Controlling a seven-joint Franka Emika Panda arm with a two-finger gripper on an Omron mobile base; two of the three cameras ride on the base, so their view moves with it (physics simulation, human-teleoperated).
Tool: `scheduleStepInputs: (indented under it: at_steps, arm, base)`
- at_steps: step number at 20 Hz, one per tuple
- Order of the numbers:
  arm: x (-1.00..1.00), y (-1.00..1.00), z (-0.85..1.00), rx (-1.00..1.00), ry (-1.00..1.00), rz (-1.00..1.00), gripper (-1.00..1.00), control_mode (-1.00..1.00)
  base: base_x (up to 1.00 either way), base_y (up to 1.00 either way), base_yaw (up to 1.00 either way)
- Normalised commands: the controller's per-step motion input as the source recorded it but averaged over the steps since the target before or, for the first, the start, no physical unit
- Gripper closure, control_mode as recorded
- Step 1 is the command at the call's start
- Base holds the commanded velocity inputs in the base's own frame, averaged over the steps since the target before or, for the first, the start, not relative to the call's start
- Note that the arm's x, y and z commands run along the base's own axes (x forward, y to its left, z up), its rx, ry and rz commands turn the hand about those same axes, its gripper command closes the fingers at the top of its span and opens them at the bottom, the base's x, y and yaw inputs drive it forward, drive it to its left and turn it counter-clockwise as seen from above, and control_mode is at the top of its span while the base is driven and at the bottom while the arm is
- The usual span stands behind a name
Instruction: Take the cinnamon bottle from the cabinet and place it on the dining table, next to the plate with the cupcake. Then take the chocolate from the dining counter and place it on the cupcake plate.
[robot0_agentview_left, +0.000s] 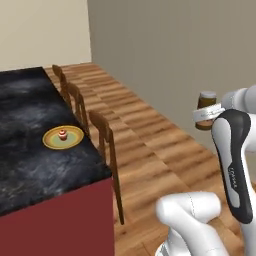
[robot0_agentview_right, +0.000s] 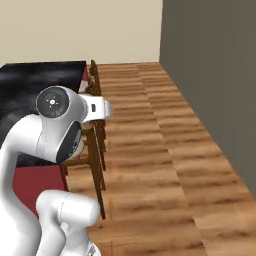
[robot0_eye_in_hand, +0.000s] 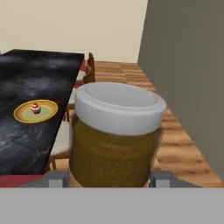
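The cinnamon bottle (robot0_eye_in_hand: 114, 140), a tan-brown jar with a pale cap, looms close in the hand view, held upright between the fingers. In the left base view the cinnamon bottle (robot0_agentview_left: 206, 108) hangs at the right, over the wooden floor, with my gripper (robot0_agentview_left: 206, 116) shut on it. The yellow plate (robot0_agentview_left: 71, 137) with the small red-topped cupcake (robot0_agentview_left: 62, 134) lies on the dining table (robot0_agentview_left: 30, 115), near its right edge. From the hand, the plate (robot0_eye_in_hand: 47, 111) and cupcake (robot0_eye_in_hand: 36, 107) lie to the left on the dining table (robot0_eye_in_hand: 39, 78). The chocolate and the cabinet are out of view.
Wooden chairs (robot0_agentview_left: 102, 134) stand along the dining table's right side, between it and the arm. A grey wall (robot0_agentview_left: 190, 60) runs on the right, with a strip of wooden floor (robot0_agentview_left: 150, 145) between it and the chairs. My own arm (robot0_agentview_right: 55, 130) blocks part of the right base view.
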Motion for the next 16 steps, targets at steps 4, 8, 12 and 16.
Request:
scheduleStepInputs:
  at_steps: [4,8,12,16]
  arm:
    - [0.0,0.0,0.0,0.0,0.0,0.0,1.0,1.0]
    - [0.0,0.0,0.0,0.0,0.0,0.0,1.0,1.0]
    - [0.0,0.0,0.0,0.0,0.0,0.0,1.0,1.0]
    - [0.0,0.0,0.0,0.0,0.0,0.0,1.0,1.0]
  base:
    - [0.39,-0.65,0.63]
    - [0.33,-0.69,0.62]
    - [0.3,-0.72,0.61]
    - [0.3,-0.77,0.59]
